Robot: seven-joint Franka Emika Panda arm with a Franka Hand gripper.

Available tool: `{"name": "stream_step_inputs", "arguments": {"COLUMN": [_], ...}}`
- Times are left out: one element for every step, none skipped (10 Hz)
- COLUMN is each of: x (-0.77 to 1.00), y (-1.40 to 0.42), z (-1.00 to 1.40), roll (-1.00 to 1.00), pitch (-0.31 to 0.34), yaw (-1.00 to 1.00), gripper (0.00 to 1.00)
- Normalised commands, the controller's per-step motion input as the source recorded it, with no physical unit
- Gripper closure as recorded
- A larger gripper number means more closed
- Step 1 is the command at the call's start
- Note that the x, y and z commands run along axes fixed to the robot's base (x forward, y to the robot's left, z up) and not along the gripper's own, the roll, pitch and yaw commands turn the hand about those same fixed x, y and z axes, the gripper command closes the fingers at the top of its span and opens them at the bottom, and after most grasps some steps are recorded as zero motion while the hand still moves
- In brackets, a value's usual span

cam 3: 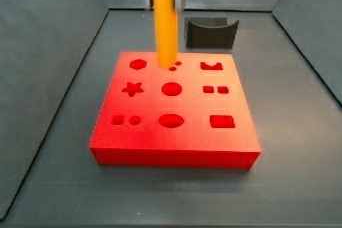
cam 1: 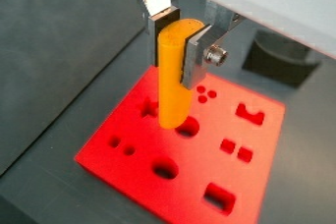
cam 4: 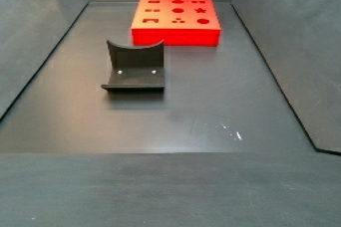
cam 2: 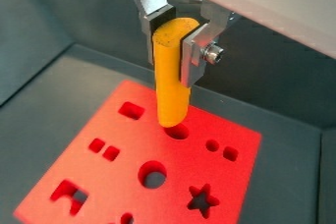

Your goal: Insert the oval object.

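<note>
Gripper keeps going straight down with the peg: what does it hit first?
The peg in the gripper meets the red block first, apparently between the oval hole and the round centre hole; exact alignment is hard to judge.

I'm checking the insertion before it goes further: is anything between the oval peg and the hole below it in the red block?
Nothing visible is. The gripper holds the oval object upright by its top end above the red block. In both wrist views its lower tip is still above the block; how high cannot be told.
</note>
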Motion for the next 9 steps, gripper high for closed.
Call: {"name": "stream_step_inputs", "arguments": {"x": [-0.01,0.00,0.00,0.00,0.00,0.00,0.01,0.01,0.01], "y": [-0.19,-0.01,0.00,0.00,0.00,-0.01,-0.01,-0.01,-0.01], "z": [-0.39,-0.36,-0.33,-0.24,-0.14,0.00,0.00,0.00,0.00], "roll": [0.10,0.05,0.01,0.00,-0.01,-0.07,-0.07,-0.07,-0.07], "pitch": [0.031,0.000,0.000,0.000,0.000,0.010,0.007,0.004,0.004], "yaw": [-0.95,-1.00,-1.00,-1.00,-1.00,-1.00,-1.00,-1.00,-1.00], "gripper": [1.00,1.00,1.00,1.00,1.00,1.00,1.00,1.00,1.00]}}
